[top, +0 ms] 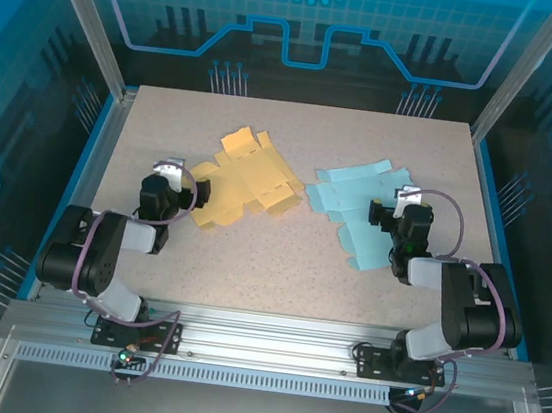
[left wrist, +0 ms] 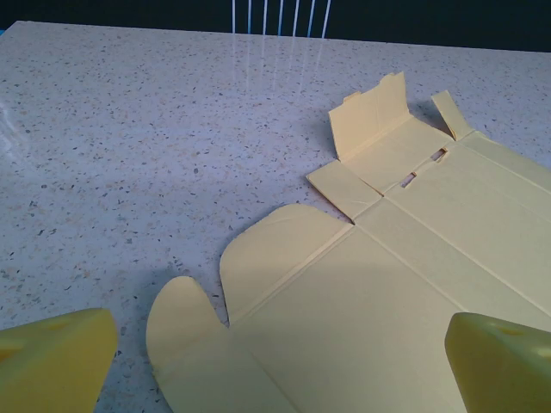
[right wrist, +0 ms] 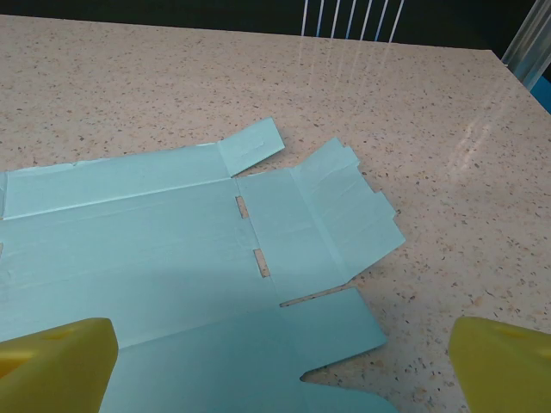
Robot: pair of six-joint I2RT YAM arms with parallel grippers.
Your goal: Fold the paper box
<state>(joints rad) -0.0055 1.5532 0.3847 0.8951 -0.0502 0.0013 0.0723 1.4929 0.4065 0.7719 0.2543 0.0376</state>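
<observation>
Paper lies flat on the speckled table [top: 279,267]: a yellow box [top: 246,185] on the left and a blue box [top: 356,214] on the right. Both are unfolded sheets with creases, slots and flaps spread out, and their nearest corners are close together. Neither sheet is folded into a container yet. The left gripper [top: 201,193] hovers at the near left edge of the yellow box, its yellow fingers [left wrist: 52,357] spread wide and gripping nothing. The right gripper [top: 383,218] sits at the right edge of the blue box, its fingers [right wrist: 504,361] equally wide apart and holding nothing. At the far end of the yellow box, a notched flap [left wrist: 370,120] seems to stand up off the table.
</observation>
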